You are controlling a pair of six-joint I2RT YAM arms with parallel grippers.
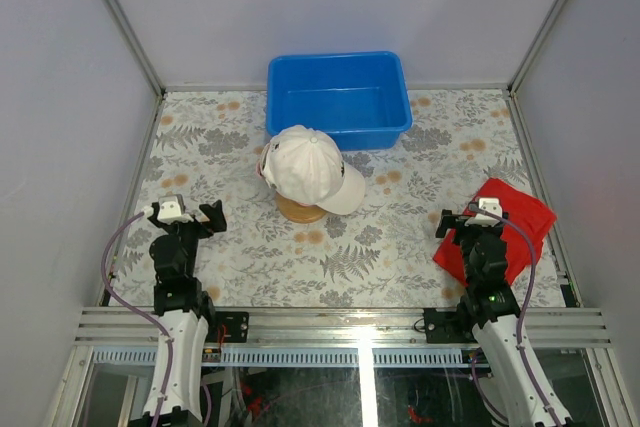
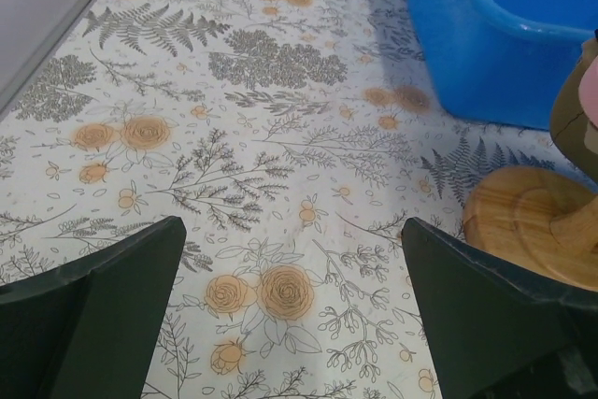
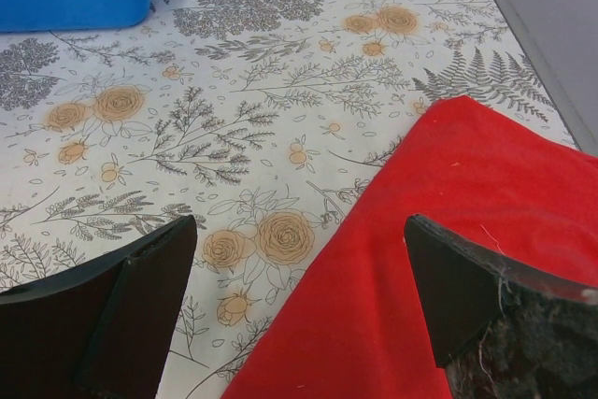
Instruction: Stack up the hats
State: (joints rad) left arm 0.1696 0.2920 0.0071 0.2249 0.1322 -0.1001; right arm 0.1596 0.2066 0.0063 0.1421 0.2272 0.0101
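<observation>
Nearest me, at the near edge of the floral-printed tabletop (image 1: 400, 257), both arms sit with their tools spread wide and nothing between the jaws. My left tool (image 1: 203, 215) hangs low over bare print at the left side, apart from everything. My right tool (image 1: 468, 223) hangs over the near left part of a flat red cloth (image 1: 518, 215) lying at the right side. On its wrist view, one finger is over the print and the other over the red.

Around the middle of the tabletop, a white fabric baseball cap (image 1: 303, 165) sits on top of a round tan wooden stand (image 1: 300, 212), its brim pointing toward the right and near side. On my left wrist view an olive-tan fabric edge (image 2: 572, 109) with a sliver of pink shows above the stand's base. I cannot tell what it belongs to.

Just behind the cap stands a blue plastic tub (image 1: 338, 132), against the far wall.
</observation>
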